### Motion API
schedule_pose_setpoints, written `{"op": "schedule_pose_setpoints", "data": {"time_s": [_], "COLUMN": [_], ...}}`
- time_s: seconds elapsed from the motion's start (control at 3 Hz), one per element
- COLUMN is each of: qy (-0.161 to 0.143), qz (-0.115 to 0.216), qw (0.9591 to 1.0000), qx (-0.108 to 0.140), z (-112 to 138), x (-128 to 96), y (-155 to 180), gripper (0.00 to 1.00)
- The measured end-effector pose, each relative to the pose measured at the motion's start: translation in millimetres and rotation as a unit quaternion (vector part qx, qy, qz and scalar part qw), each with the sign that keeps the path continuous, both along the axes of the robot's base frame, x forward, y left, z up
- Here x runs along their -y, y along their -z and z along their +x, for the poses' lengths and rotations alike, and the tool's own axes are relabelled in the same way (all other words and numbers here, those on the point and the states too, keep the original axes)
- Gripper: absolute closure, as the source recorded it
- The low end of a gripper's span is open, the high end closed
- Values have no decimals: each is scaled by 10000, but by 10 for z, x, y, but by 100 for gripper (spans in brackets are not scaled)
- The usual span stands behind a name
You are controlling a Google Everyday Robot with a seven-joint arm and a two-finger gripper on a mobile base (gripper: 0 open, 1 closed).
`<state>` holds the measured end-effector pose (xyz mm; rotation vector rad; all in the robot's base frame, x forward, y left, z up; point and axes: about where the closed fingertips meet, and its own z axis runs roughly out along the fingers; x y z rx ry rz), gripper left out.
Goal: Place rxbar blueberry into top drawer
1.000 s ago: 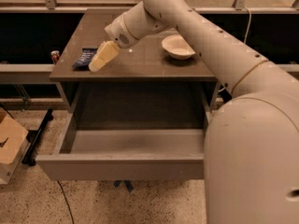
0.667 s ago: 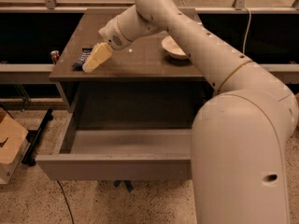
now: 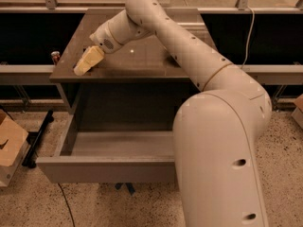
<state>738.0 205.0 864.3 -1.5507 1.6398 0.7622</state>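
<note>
My gripper (image 3: 87, 62) is low over the front left part of the brown cabinet top (image 3: 142, 60), tilted down to the left. The rxbar blueberry does not show; the spot where it lay is covered by the gripper. The top drawer (image 3: 113, 168) is pulled wide open below the cabinet top, with its grey inside bare and its flat front panel toward me. My arm (image 3: 189, 56) reaches from the lower right across the cabinet top.
A small red-and-white can (image 3: 55, 56) stands by the left edge of the cabinet top. A cardboard box (image 3: 10, 145) sits on the speckled floor at the left. A dark shelf and rail run behind the cabinet.
My gripper has moved left and down toward the front left corner of the cabinet top and now covers the dark blue bar. The arm now hides the white bowl.
</note>
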Motion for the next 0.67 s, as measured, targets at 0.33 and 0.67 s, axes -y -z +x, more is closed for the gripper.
{"op": "schedule_pose_setpoints", "data": {"time_s": [0.33, 0.67], "qy": [-152, -236], "qz": [48, 43], "qw": [9998, 9994], "qx": [-124, -254], "z": [13, 50], "x": [-179, -279], "y": [81, 179], "gripper": [0, 0]}}
